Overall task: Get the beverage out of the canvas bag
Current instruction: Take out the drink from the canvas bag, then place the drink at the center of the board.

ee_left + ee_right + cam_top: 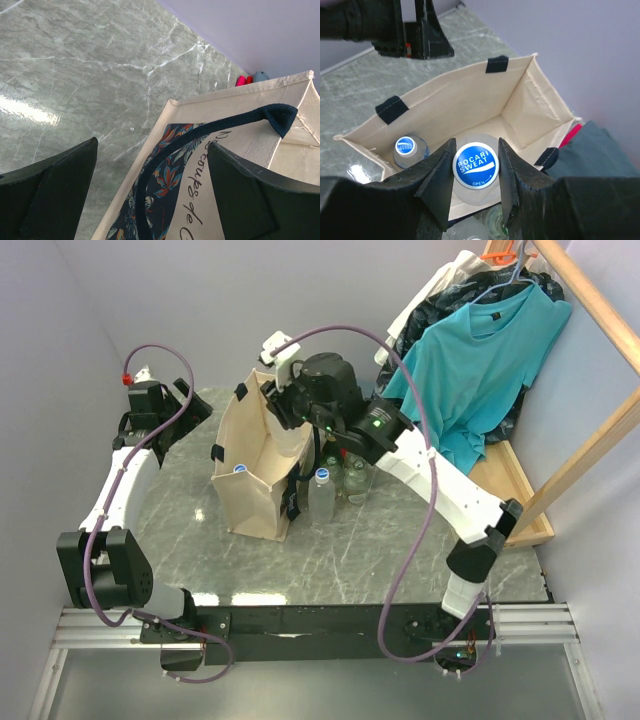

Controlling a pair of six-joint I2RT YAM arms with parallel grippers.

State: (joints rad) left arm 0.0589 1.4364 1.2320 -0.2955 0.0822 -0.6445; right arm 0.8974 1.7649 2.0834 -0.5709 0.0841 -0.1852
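Two arms work over a marble table (350, 550). From above, the canvas bag (255, 475) stands upright near the middle, with loose clear bottles (322, 492) just beside it at 3 o'clock. The right gripper (288, 410) hangs over the bag's open mouth, and the left gripper (168, 405) sits apart at 10 o'clock.

Left wrist view: its fingers (50, 185) are spread wide with nothing between them, above the bag's printed side and black strap handle (200, 132).

Right wrist view: the right gripper's jaws pinch the blue-capped beverage (475, 166) at the bag's mouth. A second capped bottle (410, 148) stands inside the bag, at 9 o'clock of it
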